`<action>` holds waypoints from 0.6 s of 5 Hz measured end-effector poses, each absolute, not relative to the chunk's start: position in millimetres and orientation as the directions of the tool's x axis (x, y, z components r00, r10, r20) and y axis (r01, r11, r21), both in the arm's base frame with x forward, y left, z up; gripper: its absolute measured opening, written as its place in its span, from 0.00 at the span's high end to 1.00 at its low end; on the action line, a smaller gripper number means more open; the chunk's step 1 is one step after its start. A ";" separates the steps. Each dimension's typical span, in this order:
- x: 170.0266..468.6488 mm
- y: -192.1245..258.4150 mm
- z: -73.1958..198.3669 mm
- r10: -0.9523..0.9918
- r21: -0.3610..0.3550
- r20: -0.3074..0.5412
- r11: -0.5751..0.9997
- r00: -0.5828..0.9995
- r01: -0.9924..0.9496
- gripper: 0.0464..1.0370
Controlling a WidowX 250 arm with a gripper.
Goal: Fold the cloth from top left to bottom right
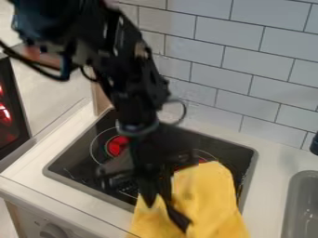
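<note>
Although the arm's dark parts merge around it, the gripper [165, 214] is seen pointing down at the yellow cloth [211, 200], fingers spread apart, with yellow fabric visible between them. Whether either fingertip touches the fabric cannot be determined. The cloth lies bunched across the near right part of the black stove [81, 172] and over the counter [273, 172] in front; its lower end is cut off by the bottom edge, and its corners cannot be identified. Arm and gripper hide the middle of the stove; one red burner [116, 145] is partly visible beside the arm. At the right edge, the grey sink [302, 204] and a black object [314, 144], unidentified, are both cut off.
</note>
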State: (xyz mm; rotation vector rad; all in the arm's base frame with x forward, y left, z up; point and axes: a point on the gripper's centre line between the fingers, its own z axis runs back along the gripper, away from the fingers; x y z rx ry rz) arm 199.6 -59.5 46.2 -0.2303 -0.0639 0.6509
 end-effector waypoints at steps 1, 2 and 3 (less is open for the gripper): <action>193.8 -61.7 28.4 0.604 -0.232 -0.040 0.769 0.796 -0.595 0.99; 191.3 -63.2 15.4 0.583 -0.213 -0.005 0.793 0.812 -0.571 0.97; 193.0 -62.6 9.0 0.613 -0.195 0.012 0.776 0.790 -0.599 0.81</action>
